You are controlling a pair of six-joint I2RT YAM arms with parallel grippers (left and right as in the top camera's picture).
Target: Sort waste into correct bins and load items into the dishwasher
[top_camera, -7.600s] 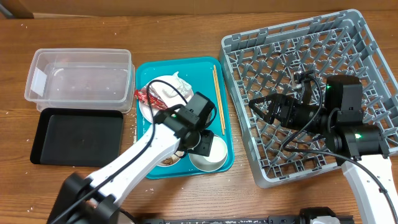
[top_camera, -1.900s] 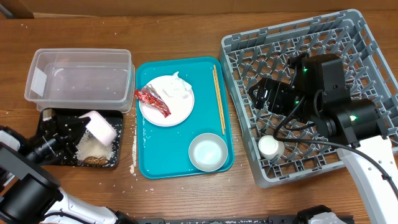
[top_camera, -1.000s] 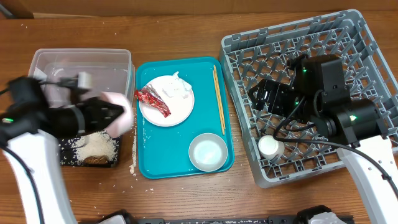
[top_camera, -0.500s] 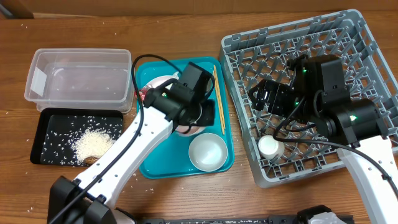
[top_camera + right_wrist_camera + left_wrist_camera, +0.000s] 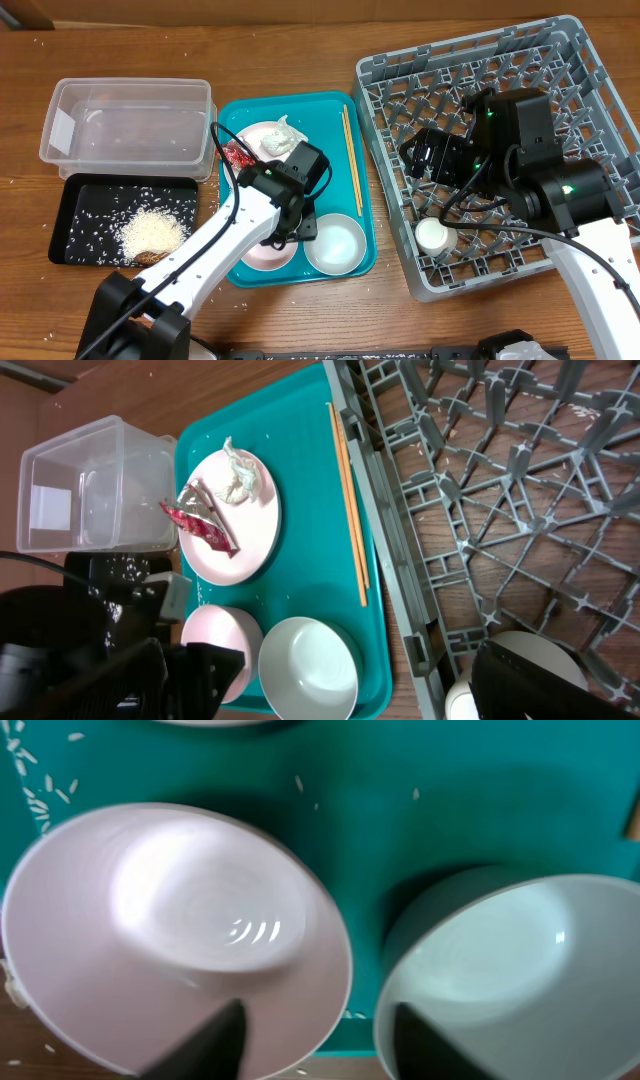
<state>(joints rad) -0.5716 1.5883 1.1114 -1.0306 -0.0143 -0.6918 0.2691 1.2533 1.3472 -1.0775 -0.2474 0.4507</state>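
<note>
My left gripper (image 5: 300,226) (image 5: 320,1045) is open over the teal tray, one finger above a small pinkish-white dish (image 5: 264,250) (image 5: 170,930), the other above the white bowl (image 5: 335,246) (image 5: 510,970). The large plate (image 5: 270,150) (image 5: 240,520) carries the red wrapper (image 5: 237,156) (image 5: 200,525) and the tissue (image 5: 285,133) (image 5: 236,478). Chopsticks (image 5: 350,160) (image 5: 350,510) lie on the tray's right side. Rice (image 5: 150,230) is piled in the black tray (image 5: 80,200). My right gripper (image 5: 420,155) (image 5: 355,678) is open above the grey rack (image 5: 560,70) (image 5: 500,480), where the white cup (image 5: 436,237) (image 5: 465,698) sits.
The clear tub (image 5: 130,125) (image 5: 90,490) stands behind the black tray, holding nothing I can make out. The teal tray (image 5: 235,110) (image 5: 300,460) lies between the bins and the rack. Loose grains are scattered on the wooden table beside the tray.
My left arm has moved left across the tray, and the pinkish dish it carried now rests on the tray beside the white bowl. The right arm has not moved.
</note>
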